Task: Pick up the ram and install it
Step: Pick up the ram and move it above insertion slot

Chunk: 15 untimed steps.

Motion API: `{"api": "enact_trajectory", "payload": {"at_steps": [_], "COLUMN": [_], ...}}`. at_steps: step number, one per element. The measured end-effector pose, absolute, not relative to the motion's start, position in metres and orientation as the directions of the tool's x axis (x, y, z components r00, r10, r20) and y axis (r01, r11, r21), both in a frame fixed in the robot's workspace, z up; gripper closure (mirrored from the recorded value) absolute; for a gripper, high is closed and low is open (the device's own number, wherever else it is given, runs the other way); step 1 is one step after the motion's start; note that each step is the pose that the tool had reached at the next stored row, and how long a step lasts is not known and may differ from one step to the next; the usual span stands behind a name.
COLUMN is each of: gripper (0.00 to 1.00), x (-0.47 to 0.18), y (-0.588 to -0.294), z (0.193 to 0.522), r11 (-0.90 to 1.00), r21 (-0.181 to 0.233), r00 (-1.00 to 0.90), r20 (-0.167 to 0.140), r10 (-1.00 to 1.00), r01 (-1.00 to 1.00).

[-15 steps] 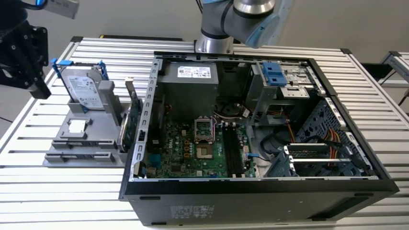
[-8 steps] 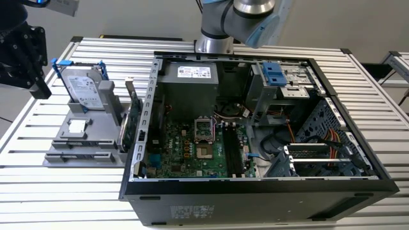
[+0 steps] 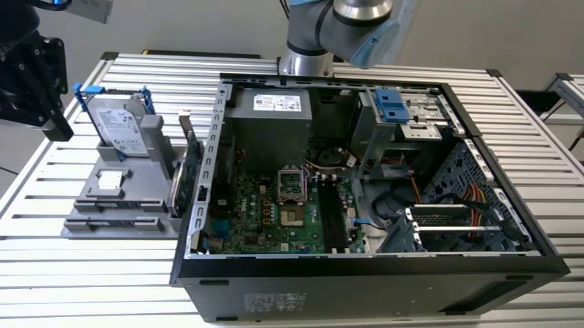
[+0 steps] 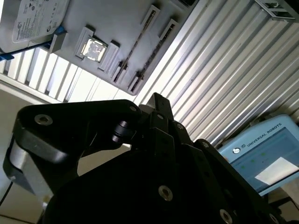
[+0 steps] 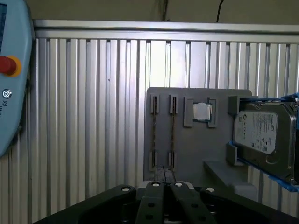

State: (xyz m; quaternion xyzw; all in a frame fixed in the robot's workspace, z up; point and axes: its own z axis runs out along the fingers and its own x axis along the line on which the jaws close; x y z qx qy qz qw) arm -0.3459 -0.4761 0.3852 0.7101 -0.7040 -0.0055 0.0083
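**Step in hand (judged): approach to the ram. It is not yet lifted.**

1. The gripper [image 5: 166, 185] hangs at the exterior view's far left, to the left of the grey holder [image 3: 91, 188] and well apart from it. In the first wrist view its jaws appear closed together with nothing between them. Open them wide before you descend.

2. The ram [image 5: 154, 133] stands on edge in a narrow slot at the near end of the holder. A second stick [image 5: 172, 133] stands just beside it, parallel.
   - Turn the jaws so that they close across the thin faces of one stick only.
   - Centre the grip along the length of the stick, so that it is unlikely to tilt.
   - Come down straight; a slanted entry could catch the neighbouring stick.

3. Farther along the holder lie the processor chip [image 5: 202, 112] and, at the far end, the hard drive [image 3: 123, 123]. The expansion card [image 3: 187, 174] stands upright at the holder's right edge. Keep clear of all three.

4. To the right stands the open computer case [image 3: 219, 130]. Its memory slots [image 3: 330, 219] lie just right of the processor socket [image 3: 290, 183] and appear empty.
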Motion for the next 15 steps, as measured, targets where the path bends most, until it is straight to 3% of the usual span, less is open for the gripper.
{"api": "enact_trajectory", "payload": {"at_steps": [1,15], "gripper": [0.00,0.00], "x": [-0.3459,-0.3459], "y": [-0.4761,-0.4761], "z": [0.3852,0.3848], "r11": [-0.009,-0.017], "r21": [0.020,0.020], "r00": [0.009,0.017], "r20": [0.004,0.004], "r10": [-1.000,-1.000], "r01": [-1.000,-1.000]}}
